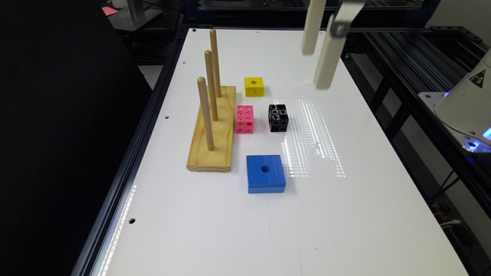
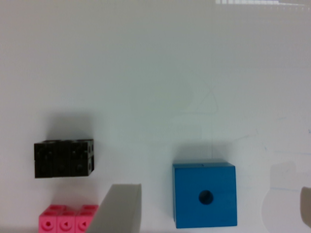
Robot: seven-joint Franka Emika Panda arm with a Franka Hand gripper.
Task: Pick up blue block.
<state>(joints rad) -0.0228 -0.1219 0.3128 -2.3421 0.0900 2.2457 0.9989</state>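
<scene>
Exterior view: gripper hangs high above the table's far end, fingers apart, well clear of the blue block lying flat nearer the camera, just beside the peg board. Wrist view: blue block sits between the two spread fingertips — one looks only partly in frame — with black cube and pink cube off to one side.

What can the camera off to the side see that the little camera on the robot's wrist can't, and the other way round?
The exterior view alone takes in the wooden base with three upright dowel pegs, the small yellow cube with a hole, the black frame around the white table, and the robot's jaws hanging high over the table's far end. The wrist view alone gives a straight-down look, with faint scratches on the tabletop. Both show the flat square bright-blue block with a round centre hole, the black studded cube and the pink studded block.
</scene>
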